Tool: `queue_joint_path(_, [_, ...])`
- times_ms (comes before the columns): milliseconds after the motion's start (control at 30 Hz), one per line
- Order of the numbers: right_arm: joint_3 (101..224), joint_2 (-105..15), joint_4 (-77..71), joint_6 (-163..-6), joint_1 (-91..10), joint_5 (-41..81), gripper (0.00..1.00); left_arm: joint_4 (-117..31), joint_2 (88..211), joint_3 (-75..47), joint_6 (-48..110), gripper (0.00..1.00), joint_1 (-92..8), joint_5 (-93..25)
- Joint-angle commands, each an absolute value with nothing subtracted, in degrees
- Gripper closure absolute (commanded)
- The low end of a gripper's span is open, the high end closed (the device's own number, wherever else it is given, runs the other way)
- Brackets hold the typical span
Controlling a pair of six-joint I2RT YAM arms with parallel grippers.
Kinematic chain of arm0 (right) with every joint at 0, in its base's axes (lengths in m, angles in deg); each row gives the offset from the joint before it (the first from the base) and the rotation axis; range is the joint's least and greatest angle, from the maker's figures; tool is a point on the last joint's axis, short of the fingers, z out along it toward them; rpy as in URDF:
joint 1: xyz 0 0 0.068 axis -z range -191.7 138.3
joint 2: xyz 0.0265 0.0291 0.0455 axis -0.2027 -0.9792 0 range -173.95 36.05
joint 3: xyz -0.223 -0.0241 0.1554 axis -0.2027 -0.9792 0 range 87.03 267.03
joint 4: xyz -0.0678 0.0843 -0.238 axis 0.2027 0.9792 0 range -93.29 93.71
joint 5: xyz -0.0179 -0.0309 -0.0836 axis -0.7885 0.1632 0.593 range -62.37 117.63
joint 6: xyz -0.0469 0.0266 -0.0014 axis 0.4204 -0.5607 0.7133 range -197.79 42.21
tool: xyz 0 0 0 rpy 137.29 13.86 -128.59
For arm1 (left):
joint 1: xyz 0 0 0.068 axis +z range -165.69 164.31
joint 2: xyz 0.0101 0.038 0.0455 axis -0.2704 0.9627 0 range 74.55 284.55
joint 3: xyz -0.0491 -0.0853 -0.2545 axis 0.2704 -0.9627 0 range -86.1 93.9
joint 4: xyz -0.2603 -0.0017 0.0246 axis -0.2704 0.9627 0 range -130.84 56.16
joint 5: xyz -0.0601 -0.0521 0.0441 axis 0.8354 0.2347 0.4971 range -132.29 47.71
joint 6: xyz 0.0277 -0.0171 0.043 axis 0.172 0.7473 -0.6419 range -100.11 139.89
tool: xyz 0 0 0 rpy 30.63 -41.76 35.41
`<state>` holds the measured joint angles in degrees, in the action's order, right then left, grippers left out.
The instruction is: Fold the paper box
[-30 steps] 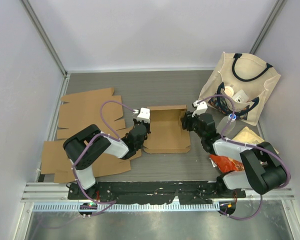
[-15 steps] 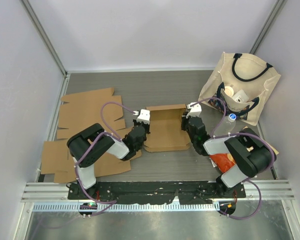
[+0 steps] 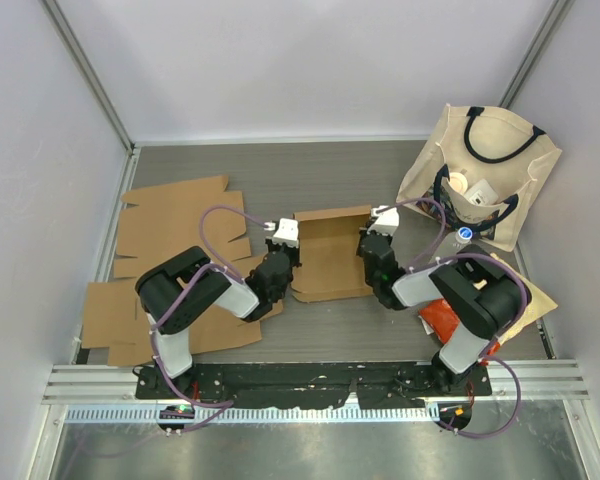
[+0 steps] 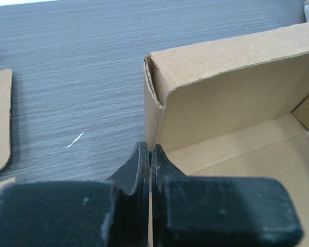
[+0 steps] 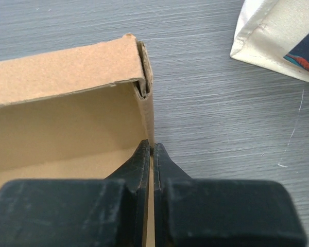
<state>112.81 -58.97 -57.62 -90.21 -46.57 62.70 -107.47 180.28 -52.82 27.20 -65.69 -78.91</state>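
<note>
I am pinching the paper box [image 3: 330, 262] from both sides: my left gripper [image 4: 151, 153] is clamping its left wall, my right gripper [image 5: 151, 153] its right wall. The box is sitting between my 2 arms, equally near both, with the gripped walls running away from me.

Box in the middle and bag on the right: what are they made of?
The box looks like plain brown cardboard, matte and unprinted; its cut edges show layered plies. The bag seems cream woven cloth, probably canvas, by its soft folds and dark strap handles.
</note>
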Motion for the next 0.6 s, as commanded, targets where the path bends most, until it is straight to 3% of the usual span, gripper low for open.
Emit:
queue_joint_path(0, [121.9,-62.6,-47.5,-97.4,-51.7,86.7,0.99,-111.4,181.1,-53.4,31.3,1.0,-66.3,-81.8])
queue_joint_path(33, [123.0,-64.1,-45.9,-99.0,-54.0,94.1,0.99,-111.2,180.8,-53.6,32.2,1.0,-66.3,-81.8])
queue_joint_path(133, [125.1,-67.2,-44.5,-99.9,-55.7,100.6,0.99,-109.5,179.5,-53.7,35.4,1.0,-66.4,-80.8])
queue_joint_path(433, [118.9,-63.3,-55.0,-91.5,-55.7,92.4,0.98,-107.7,180.5,-52.7,35.3,1.0,-66.4,-83.2])
queue_joint_path(467, [117.2,-60.0,-54.9,-90.5,-55.7,86.4,0.93,-107.6,180.6,-52.5,35.3,1.0,-66.4,-83.6])
queue_joint_path(500, [117.3,-58.4,-52.2,-91.3,-55.5,84.4,0.76,-107.2,180.6,-52.3,35.2,1.0,-66.4,-83.9])
queue_joint_path(567, [118.4,-54.8,-40.5,-93.0,-55.2,80.7,0.58,-105.9,180.4,-52.0,35.4,1.0,-66.4,-84.6])
